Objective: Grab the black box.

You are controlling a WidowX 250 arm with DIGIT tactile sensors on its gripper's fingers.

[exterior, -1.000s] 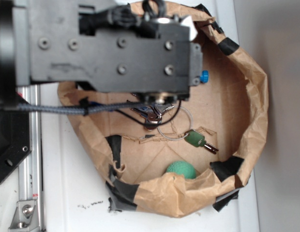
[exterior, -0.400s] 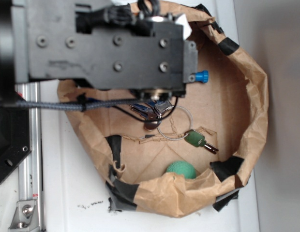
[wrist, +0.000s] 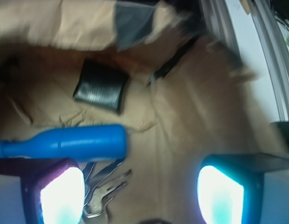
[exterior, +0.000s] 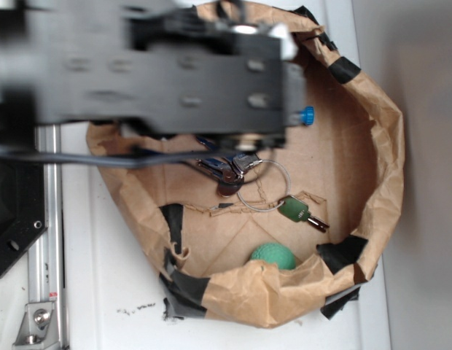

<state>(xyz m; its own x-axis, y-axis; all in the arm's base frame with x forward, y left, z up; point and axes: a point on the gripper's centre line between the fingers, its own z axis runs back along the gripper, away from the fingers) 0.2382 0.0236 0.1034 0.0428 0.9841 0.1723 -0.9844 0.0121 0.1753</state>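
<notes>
We see the gripper (wrist: 140, 196) jaws spread wide, empty | black box (wrist: 100, 86) on the cardboard floor near the paper bin's (exterior: 379, 168) taped wall | blue bottle (wrist: 65, 143) between box and gripper | white bench (exterior: 102, 292) under bin

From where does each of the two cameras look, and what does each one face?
Exterior: sits above, looks straight down into the paper-lined bin; the blurred arm covers its upper left.
Wrist: sits on the arm, looks past the two glowing fingertips at the black box.
Shared: blue bottle (only its cap outside), keys.
</notes>
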